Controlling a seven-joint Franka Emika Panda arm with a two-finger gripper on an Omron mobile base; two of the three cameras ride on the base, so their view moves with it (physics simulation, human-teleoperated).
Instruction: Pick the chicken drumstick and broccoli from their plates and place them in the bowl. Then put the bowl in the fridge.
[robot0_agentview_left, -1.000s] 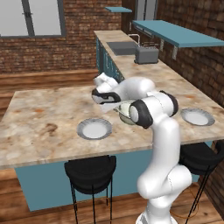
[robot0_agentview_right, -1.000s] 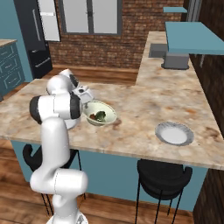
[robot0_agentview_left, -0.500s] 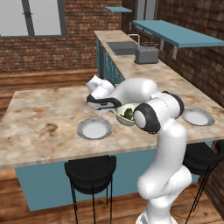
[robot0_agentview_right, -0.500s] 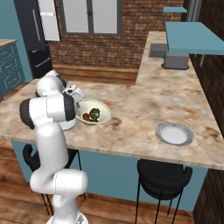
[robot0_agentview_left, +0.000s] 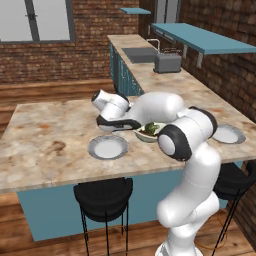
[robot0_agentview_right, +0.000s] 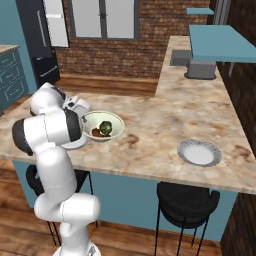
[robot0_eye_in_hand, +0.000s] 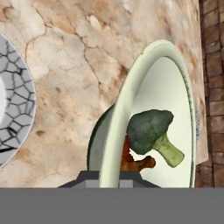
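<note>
Your gripper (robot0_eye_in_hand: 109, 177) was clamped tight on the rim of the bowl (robot0_eye_in_hand: 153, 105), which held the broccoli (robot0_eye_in_hand: 148, 131) and the chicken drumstick (robot0_eye_in_hand: 133, 162).

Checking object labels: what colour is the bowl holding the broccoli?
Pale greenish-white bowl, clearest in the hand view.

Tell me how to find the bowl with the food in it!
Look at the long stone counter in the middle of the kitchen. Near the white robot arm sits the bowl, pale green and deep. Unlike the two flat grey plates, it holds broccoli and a brown chicken drumstick.
</note>
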